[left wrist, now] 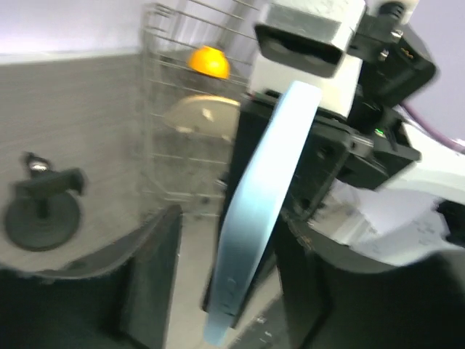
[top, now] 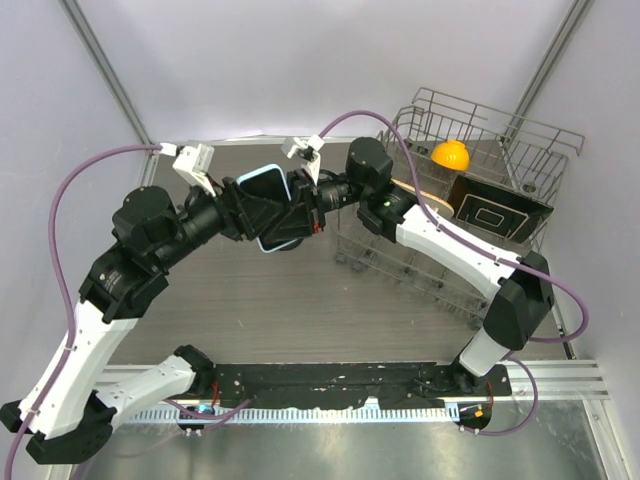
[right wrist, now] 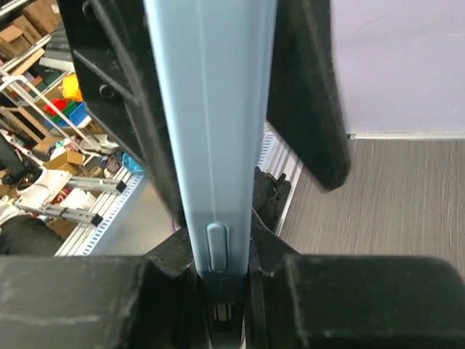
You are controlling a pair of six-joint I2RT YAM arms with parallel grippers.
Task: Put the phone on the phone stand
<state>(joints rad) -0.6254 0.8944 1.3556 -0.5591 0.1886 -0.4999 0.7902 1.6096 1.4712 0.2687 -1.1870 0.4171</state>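
The phone (top: 268,192), with a light blue case, hangs in the air above the table between the two arms. My right gripper (right wrist: 221,270) is shut on its lower edge, a finger pressed against each face by the side button. My left gripper (left wrist: 231,243) is open around the phone (left wrist: 261,203): its left finger (left wrist: 156,269) stands well clear and its right finger (left wrist: 309,283) lies close beside the case. The phone stand (left wrist: 42,211), black with a round base and a small clamp, sits on the table far to the left in the left wrist view. The top view shows only part of its base, just past the phone's lower edge.
A wire dish rack (top: 520,135) stands at the back right. It holds an orange object (top: 450,155), a beige dish (left wrist: 202,116) and a dark board with a white outline (top: 495,215). Purple cables loop over both arms.
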